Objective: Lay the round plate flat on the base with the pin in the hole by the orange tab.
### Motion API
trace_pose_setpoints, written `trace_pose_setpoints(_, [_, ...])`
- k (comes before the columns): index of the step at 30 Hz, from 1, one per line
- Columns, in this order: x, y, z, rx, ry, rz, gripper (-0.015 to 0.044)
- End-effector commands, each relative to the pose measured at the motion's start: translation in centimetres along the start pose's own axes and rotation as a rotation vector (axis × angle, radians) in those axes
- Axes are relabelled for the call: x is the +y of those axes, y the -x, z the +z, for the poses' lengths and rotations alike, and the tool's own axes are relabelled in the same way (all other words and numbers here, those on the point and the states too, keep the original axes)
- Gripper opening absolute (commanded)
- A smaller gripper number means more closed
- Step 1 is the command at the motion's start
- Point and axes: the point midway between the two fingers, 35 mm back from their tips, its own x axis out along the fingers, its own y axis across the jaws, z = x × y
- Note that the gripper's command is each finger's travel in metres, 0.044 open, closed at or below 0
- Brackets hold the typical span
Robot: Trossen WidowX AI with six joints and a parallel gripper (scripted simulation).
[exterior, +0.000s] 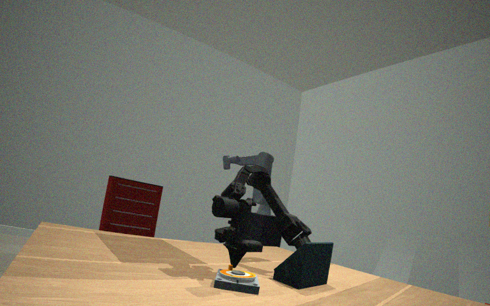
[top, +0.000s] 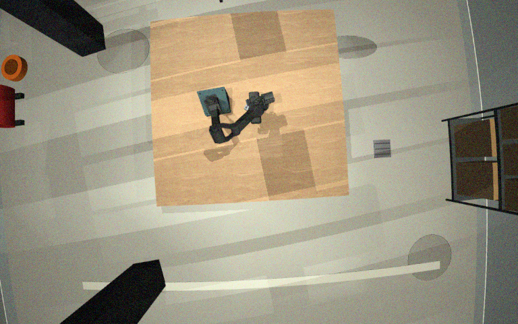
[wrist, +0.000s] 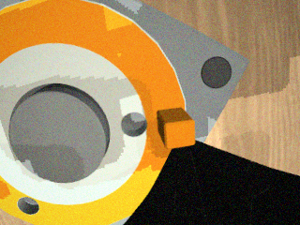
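On the worktop [top: 183, 175] [exterior: 144, 266], near the arm's foot [exterior: 307, 266], is the base [exterior: 236, 287] [wrist: 217, 42]. The plate [exterior: 249, 278] [wrist: 112, 56] is on top of the base, around the post [exterior: 237, 272] [wrist: 61, 136]. Just beside the plate's tab [exterior: 230, 267] [wrist: 179, 133] is the hand [exterior: 234, 266], its fingers pressed together, with nothing between. If they touch the tab, I cannot tell.

orange tab [wrist: 179, 134] on plate rim [wrist: 164, 70] | black tool [wrist: 186, 152] just beside | hole [wrist: 134, 124] inboard
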Motion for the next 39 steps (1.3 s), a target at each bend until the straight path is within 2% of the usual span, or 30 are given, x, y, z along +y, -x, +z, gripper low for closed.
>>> trace_pose_setpoints(1, [-0.18, 0.16, 0.71, -0.019, -0.016, -0.002, 0.0000])
trace_pose_setpoints(39, [-0.25, 0.18, 1.36, -0.019, -0.017, -0.002, 0.0000])
